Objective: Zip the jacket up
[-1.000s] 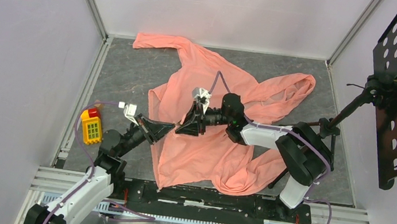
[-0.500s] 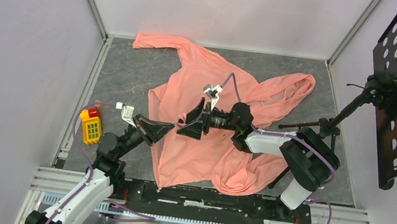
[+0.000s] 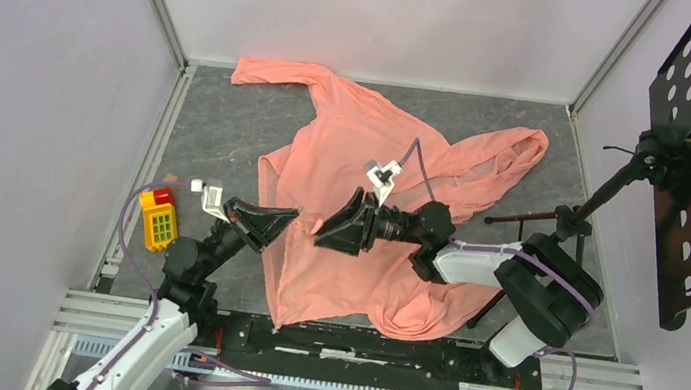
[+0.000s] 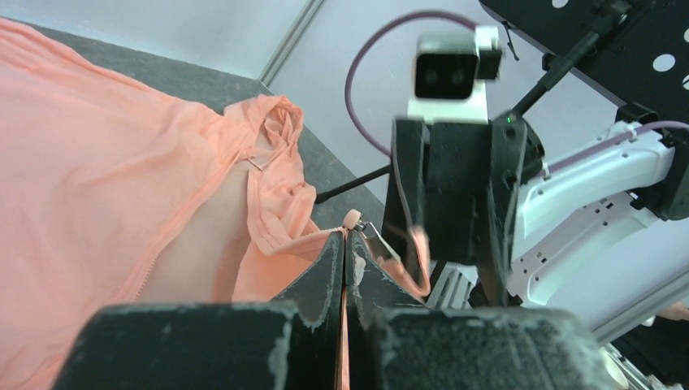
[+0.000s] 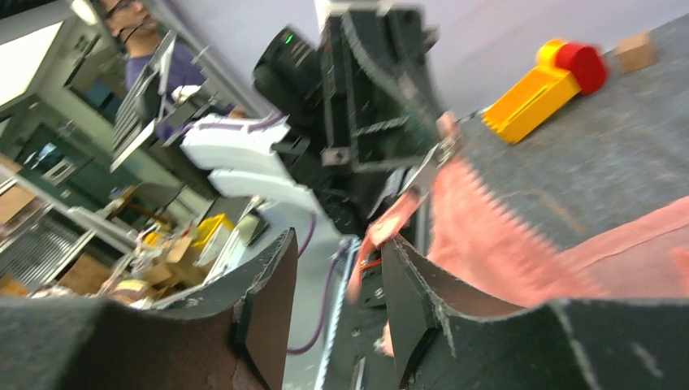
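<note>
The left end effector [image 3: 293,214] and right end effector [image 3: 319,242] are black wedges on white-and-black arms [image 3: 468,265] trailing purple cables [image 4: 349,81].

The jacket [image 3: 358,146] is made of thin, matt cloth that is softly creased, and a small shiny metal zipper pull [image 4: 375,238] is seen at its edge. The tabletop [image 3: 219,128] is finished in mottled grey, matt and stone-like. The left gripper [image 4: 345,248] and the right gripper [image 5: 337,244] are faced in black, rough, scuffed material. The yellow toy [image 3: 158,221] is moulded in glossy plastic.
</note>
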Controlling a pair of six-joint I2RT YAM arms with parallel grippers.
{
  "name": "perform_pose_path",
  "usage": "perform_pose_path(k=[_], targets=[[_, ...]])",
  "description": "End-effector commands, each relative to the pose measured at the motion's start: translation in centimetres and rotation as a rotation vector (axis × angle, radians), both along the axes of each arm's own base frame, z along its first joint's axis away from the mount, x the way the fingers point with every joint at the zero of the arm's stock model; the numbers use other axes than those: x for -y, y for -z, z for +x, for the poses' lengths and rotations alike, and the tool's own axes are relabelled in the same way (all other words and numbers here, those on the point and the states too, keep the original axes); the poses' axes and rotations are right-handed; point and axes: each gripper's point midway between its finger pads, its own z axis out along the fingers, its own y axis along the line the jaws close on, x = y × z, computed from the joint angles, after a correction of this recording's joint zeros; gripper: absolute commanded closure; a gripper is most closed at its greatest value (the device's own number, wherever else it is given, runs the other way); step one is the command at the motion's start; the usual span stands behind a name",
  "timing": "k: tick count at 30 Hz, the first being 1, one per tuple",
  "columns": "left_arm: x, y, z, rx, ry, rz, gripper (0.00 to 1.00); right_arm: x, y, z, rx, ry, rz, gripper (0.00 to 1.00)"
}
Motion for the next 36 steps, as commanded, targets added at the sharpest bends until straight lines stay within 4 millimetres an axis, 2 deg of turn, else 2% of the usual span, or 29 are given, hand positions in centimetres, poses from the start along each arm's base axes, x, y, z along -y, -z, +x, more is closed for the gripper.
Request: perform_pose_path(k=[1, 3, 5, 7, 8, 10, 12, 14, 20, 25, 26, 31, 33, 36], targets=[[-0.7, 0.1, 0.4, -0.004, -0.053, -0.038, 0.98, 1.0, -0.3, -5.2, 0.045, -0.143, 0.036, 0.53], [-0.8, 0.2, 0.4, -0.015, -0.058, -0.036, 0.98, 1.5, 0.0, -5.3, 0.049, -0.142, 0.021, 0.53], [-0.9, 1.2, 0.6, -0.057, -0.069, -0.028, 0.98, 2.0, 0.2, -3.7, 0.076, -0.088, -0.01, 0.53], [-1.2, 2.8, 1.1, -0.138, -0.098, -0.018, 0.98, 1.6, 1.9, -0.9, 0.123, 0.004, -0.122, 0.5], [-1.4, 3.8, 1.3, -0.185, -0.111, -0.007, 0.98, 1.2, 3.4, 1.1, 0.167, 0.077, -0.23, 0.5], [-1.6, 5.1, 1.4, -0.258, -0.13, 0.005, 0.98, 1.0, 4.7, 4.5, 0.305, 0.205, -0.398, 0.48], [-1.9, 6.9, 1.5, -0.345, -0.151, 0.02, 0.98, 1.2, 4.7, 7.1, 0.382, 0.297, -0.472, 0.44], [-1.9, 7.8, 1.3, -0.383, -0.149, 0.018, 0.98, 1.2, 4.6, 9.3, 0.435, 0.366, -0.526, 0.41], [-2.9, 11.6, 1.0, -0.528, -0.21, 0.019, 0.98, -1.1, 5.5, 14.6, 0.513, 0.443, -0.613, 0.4], [-4.2, 13.6, 0.8, -0.615, -0.29, 0.098, 0.98, -4.0, 7.9, 16.8, 0.55, 0.392, -0.655, 0.44], [-4.4, 13.1, 0.8, -0.617, -0.299, 0.097, 0.98, -4.6, 8.8, 16.8, 0.553, 0.366, -0.666, 0.46], [-5.3, 14.8, 0.3, -0.746, -0.357, 0.118, 0.98, -6.8, 12.1, 16.8, 0.595, 0.302, -0.729, 0.54], [-5.6, 15.0, 0.1, -0.761, -0.371, 0.15, 0.98, -7.7, 12.9, 16.2, 0.617, 0.28, -0.747, 0.54], [-5.6, 14.9, 0.1, -0.742, -0.367, 0.162, 0.98, -8.5, 14.3, 15.4, 0.644, 0.265, -0.775, 0.48]])
